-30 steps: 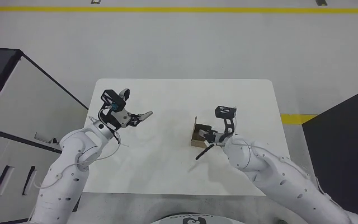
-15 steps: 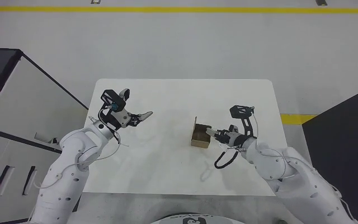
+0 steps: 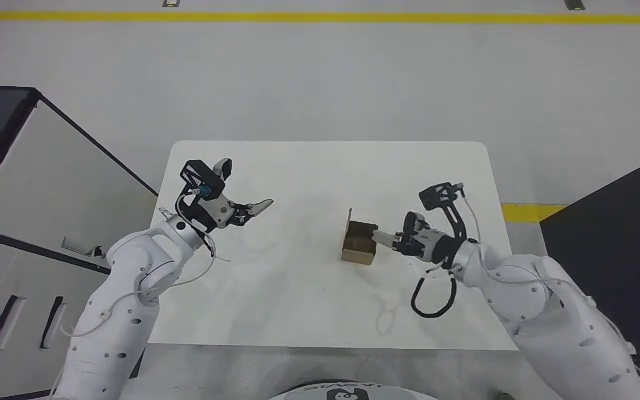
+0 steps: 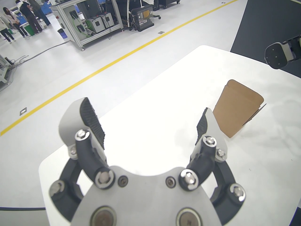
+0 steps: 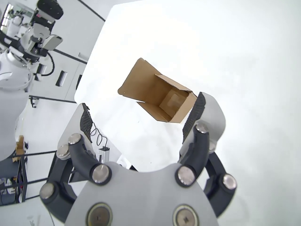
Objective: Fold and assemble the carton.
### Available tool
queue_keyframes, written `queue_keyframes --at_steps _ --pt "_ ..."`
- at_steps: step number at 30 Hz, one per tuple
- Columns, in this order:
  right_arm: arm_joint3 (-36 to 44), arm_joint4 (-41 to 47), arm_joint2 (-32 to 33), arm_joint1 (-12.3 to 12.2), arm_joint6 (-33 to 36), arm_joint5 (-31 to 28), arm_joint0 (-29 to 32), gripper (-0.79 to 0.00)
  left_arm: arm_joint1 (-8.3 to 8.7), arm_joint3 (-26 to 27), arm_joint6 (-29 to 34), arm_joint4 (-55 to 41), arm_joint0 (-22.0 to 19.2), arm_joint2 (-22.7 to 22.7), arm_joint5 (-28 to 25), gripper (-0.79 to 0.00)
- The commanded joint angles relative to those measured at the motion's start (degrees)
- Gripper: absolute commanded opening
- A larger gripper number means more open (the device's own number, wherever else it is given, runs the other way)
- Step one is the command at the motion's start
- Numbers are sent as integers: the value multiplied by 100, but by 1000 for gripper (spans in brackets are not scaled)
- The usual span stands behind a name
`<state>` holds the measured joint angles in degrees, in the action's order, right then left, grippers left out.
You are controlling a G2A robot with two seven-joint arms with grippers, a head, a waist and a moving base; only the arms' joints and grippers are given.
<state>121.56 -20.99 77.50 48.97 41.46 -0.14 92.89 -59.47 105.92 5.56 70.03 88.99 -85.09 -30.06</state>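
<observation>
Carton point(image 3: 358, 243) near the parted right tool point(image 3: 384, 241).

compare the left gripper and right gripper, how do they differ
The left gripper hangs well clear of the carton; the right gripper hovers above and to the right of it. The left gripper's fingers frame bare table; the fingers of the right gripper are in the air, short of the carton's wall. Both are open and hold nothing.
</observation>
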Motion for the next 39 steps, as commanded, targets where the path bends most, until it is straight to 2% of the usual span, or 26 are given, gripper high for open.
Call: queue_keyframes --at_steps 1,6,17,19,23,28,35,39 --pt "-82 184 181 -21 231 -414 -61 0 0 0 0 0 0 0 0 0" --pt "-261 402 379 -63 875 -1231 -472 0 0 0 0 0 0 0 0 0" --pt "-289 417 364 -65 960 -1298 -534 0 0 0 0 0 0 0 0 0" --pt "-268 257 315 -74 1100 -1520 -605 0 0 0 0 0 0 0 0 0" --pt "-420 -88 157 -106 1658 -2350 -1021 0 0 0 0 0 0 0 0 0" --pt "-664 -143 -147 -100 2081 -2869 -1624 0 0 0 0 0 0 0 0 0" --pt "-1291 15 -936 10 2504 -3118 -2734 0 0 0 0 0 0 0 0 0" --pt "-1394 16 -955 19 2510 -3001 -2799 0 0 0 0 0 0 0 0 0"
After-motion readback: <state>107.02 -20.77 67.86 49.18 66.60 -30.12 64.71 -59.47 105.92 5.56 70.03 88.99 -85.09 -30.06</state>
